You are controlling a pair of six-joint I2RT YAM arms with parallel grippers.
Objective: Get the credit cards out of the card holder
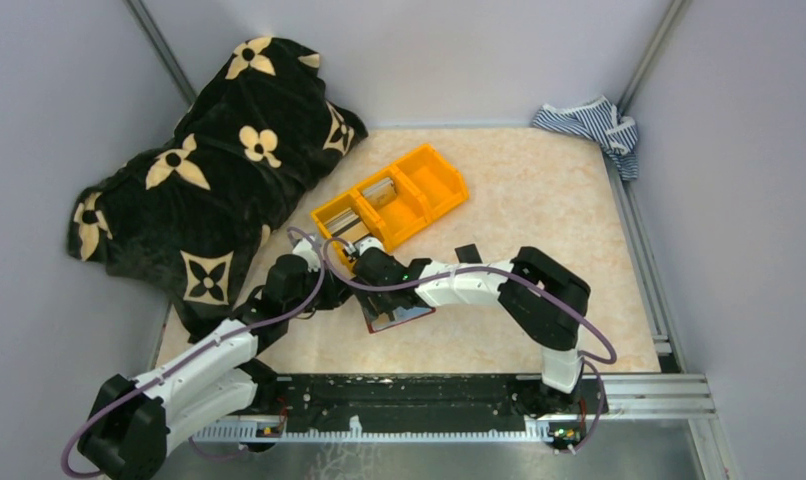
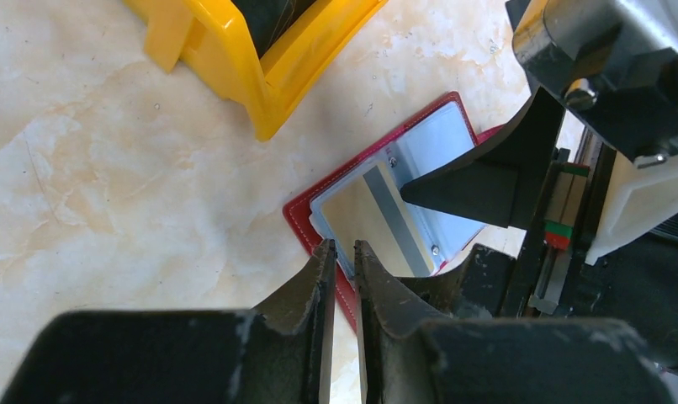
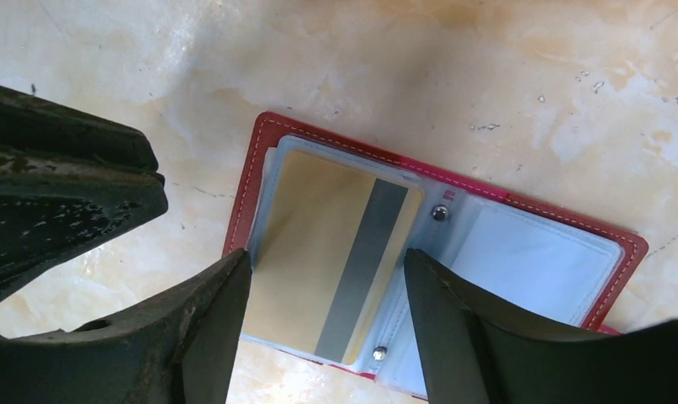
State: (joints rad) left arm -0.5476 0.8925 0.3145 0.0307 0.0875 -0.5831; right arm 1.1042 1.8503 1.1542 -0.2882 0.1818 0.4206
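Marbled beige counter [image 3: 487,67] fills both wrist views. From overhead the arms cover most of the card holder [image 1: 399,318], and only a light blue corner with a dark red rim and part of the card show beneath the right end effector [image 3: 323,269]. Up close it lies open and flat directly under that end effector, with a dark red rim, pale stitching, light blue pockets and two small studs along the fold. One card [image 3: 319,252], pale gold with a grey stripe, sits in the pocket between the fingers. They are released and spread wide to either side of it, hiding parts of its long edges. The other pocket's contents cannot be made out.

The left end effector [image 2: 344,248] has its tips at the holder's edge, just short of the card, with only a thin slit between them. Whether they pinch anything cannot be told. Beyond those tips, an orange bin [image 2: 268,93] is cut off by the frame.
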